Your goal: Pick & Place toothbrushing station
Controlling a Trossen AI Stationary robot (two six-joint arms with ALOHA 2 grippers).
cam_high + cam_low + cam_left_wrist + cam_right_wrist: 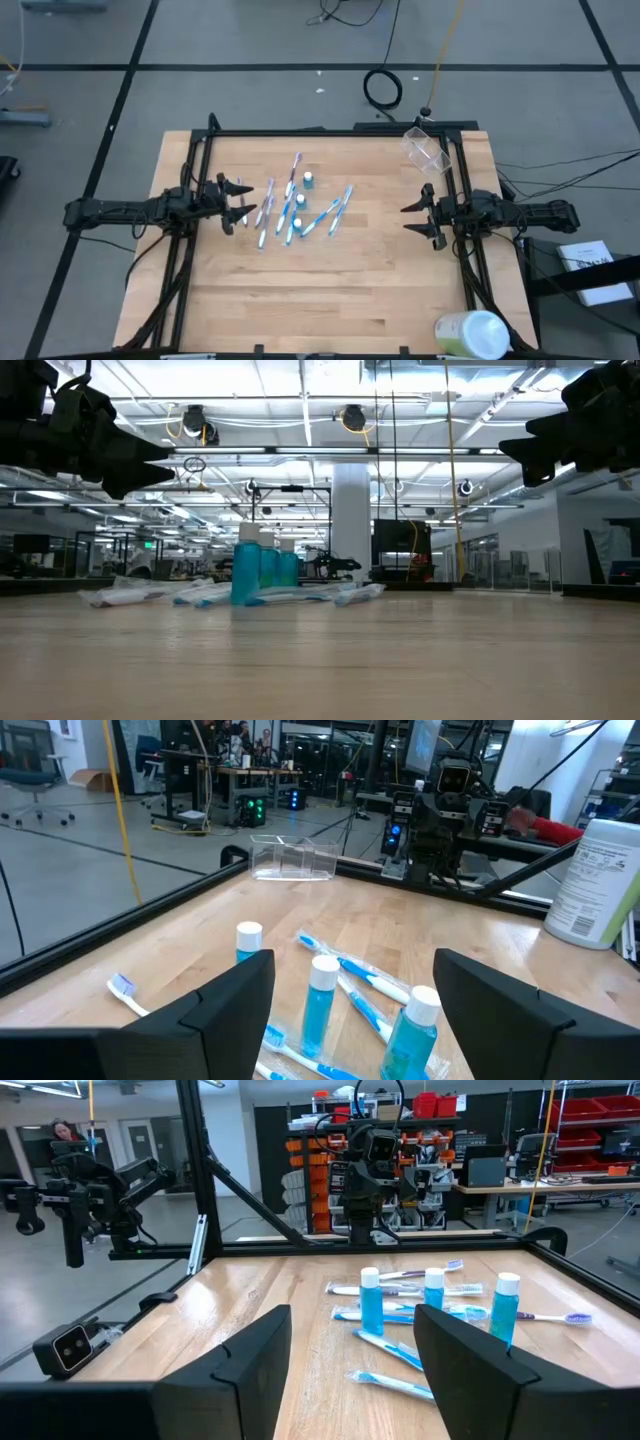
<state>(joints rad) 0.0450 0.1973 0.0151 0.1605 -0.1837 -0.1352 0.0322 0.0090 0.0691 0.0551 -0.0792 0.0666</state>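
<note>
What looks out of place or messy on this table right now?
The slim blue, white and purple toothbrushes lie scattered criss-cross mid-table around three upright teal-and-white tubes. The small clear plastic box stands upright at the far right corner, empty. Both pincers wait open at the sides.

We see a light wooden table point(330, 285) with a black metal frame point(330, 131) running along its far edge and down both sides. At the near right corner a large pale green-and-white round container point(472, 335) stands upright, partly past the table's edge; in the left wrist view it shows as a white labelled container point(597, 885). Just off the right edge lies a white box with print point(590, 265). On the grey floor beyond the far edge we find a coiled black cable point(382, 89) and a yellow cable point(445, 40). At table height, a white column point(351, 520) stands in the room behind.
</note>
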